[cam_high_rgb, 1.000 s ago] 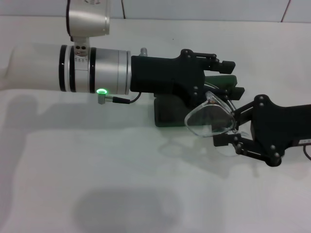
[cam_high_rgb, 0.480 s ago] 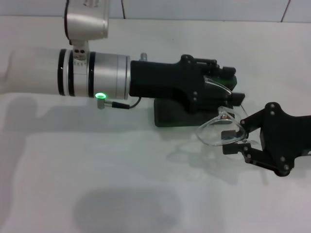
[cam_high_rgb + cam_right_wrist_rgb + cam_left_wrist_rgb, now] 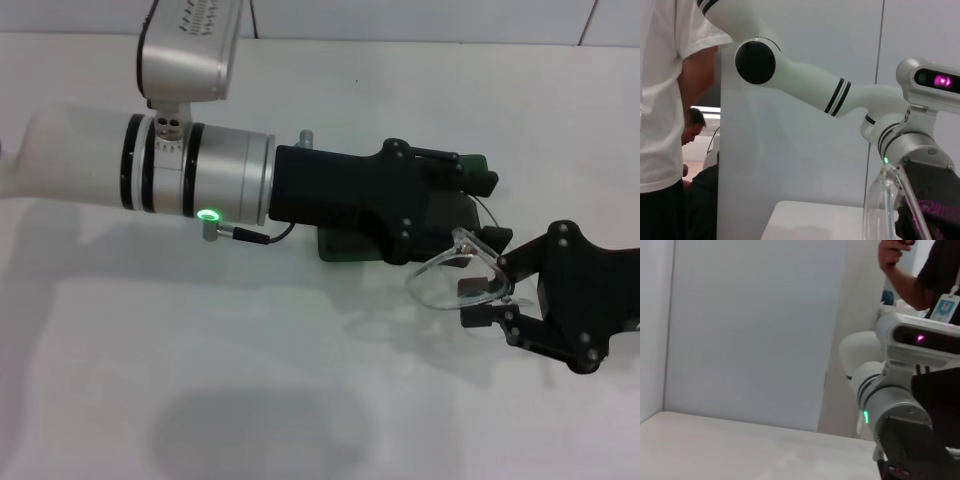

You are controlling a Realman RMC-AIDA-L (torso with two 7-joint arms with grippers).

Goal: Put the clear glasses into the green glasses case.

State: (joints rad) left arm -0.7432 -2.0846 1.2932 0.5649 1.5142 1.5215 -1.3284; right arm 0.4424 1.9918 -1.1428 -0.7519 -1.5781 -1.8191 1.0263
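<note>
The green glasses case [image 3: 338, 245] lies on the white table in the head view, mostly covered by my left arm. My left gripper [image 3: 488, 208] reaches across it from the left, and its fingers are open above the case, whose green edge [image 3: 478, 163] shows at the upper finger. Just to the right and nearer the front, my right gripper [image 3: 487, 292] is shut on the clear glasses [image 3: 452, 278], which hang above the table beside the case. The right wrist view shows a clear lens [image 3: 884, 210] close up.
White table [image 3: 250, 400] spreads around the case, with a wall behind it. The left arm's silver forearm [image 3: 195, 168] spans the middle left. People stand in the background of both wrist views.
My right gripper has carried the clear glasses to the right and toward the front, away from over the case. My left arm has shifted slightly right and forward.
</note>
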